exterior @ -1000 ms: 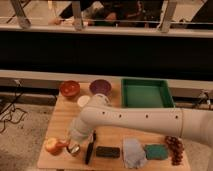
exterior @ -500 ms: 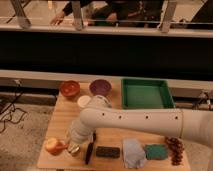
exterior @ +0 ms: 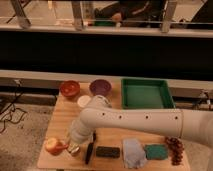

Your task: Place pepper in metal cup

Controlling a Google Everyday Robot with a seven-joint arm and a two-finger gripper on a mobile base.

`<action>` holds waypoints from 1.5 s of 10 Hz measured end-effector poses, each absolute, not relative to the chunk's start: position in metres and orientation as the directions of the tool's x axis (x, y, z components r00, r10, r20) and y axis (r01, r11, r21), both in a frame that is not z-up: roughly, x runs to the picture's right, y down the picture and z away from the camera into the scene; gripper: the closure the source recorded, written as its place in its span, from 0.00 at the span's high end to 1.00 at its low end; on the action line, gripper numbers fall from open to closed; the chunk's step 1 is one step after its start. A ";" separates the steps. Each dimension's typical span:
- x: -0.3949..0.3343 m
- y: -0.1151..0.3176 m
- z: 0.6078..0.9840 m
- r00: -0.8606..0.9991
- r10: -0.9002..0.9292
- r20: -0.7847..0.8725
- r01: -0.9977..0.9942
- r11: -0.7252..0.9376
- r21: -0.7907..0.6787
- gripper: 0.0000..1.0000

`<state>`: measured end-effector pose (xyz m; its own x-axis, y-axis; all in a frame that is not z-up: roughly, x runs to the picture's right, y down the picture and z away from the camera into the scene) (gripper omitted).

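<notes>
– Orange-red sliver down there, that's the pepper, low on the table just beside the gripper, squeezed between it and the round fruit.
– And the metal cup?
– Directly beneath the gripper, a pale shiny glint at the near edge of the wooden table. Whether they touch, I can't say.
– Is it clamped on anything?
– Can't tell, the white wrist hides that end.
– Why come in so steeply?
– My read is crowding. There's fruit on one side of the gripper and a black-handled knife on the other, so straight down from above is the only way in that won't knock something over.
– Any change from half a second back?
– Very little. The gripper has sunk a touch closer to the tabletop. The fruit, and the reddish-brown bowl and purple bowl well behind the gripper, sit exactly where they were.
– So the pepper isn't in the cup?
– Not yet, by my judgement.
</notes>
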<state>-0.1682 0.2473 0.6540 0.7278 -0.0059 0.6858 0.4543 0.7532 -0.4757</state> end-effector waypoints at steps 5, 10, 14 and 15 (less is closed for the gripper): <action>-0.209 0.289 0.659 0.693 -0.005 0.721 0.511 0.709 -0.486 0.04; -0.229 0.264 0.663 0.682 -0.061 0.729 0.533 0.724 -0.438 0.04; -0.224 0.250 0.660 0.686 -0.082 0.723 0.532 0.735 -0.421 0.04; -0.220 0.253 0.663 0.689 -0.079 0.720 0.529 0.735 -0.425 0.04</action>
<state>-0.2201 0.2530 0.6628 0.6890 -0.0792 0.7204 0.5288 0.7347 -0.4250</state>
